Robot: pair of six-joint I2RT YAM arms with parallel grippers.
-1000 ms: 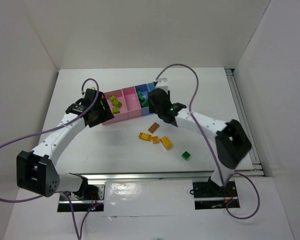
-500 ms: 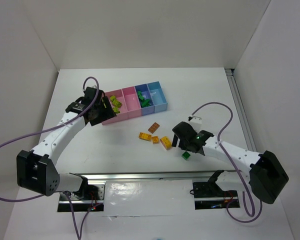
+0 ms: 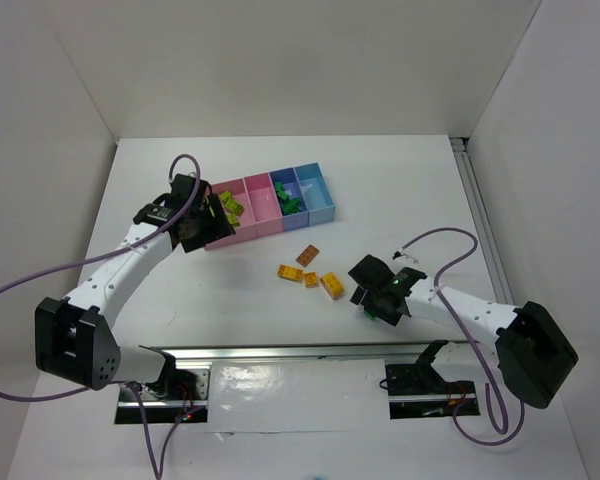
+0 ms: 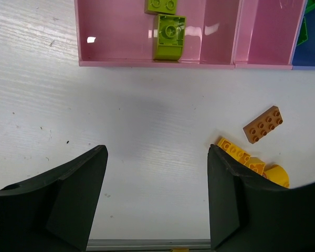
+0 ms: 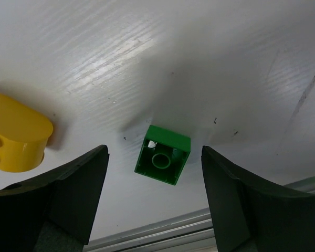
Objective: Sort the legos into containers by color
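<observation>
loose legos (image 3: 310,279) near the containers (image 3: 315,190)

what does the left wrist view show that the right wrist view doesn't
Only the left wrist view: a pink bin holding lime green bricks, plus a brown-orange flat brick and yellow-orange bricks loose on the white table.

Only the right wrist view: a dark green brick lying untouched between the fingers of the open right claw.

Both: the table, an open claw at the bottom (the left claw has nothing between its fingers), and possibly the same rounded yellow brick.
</observation>
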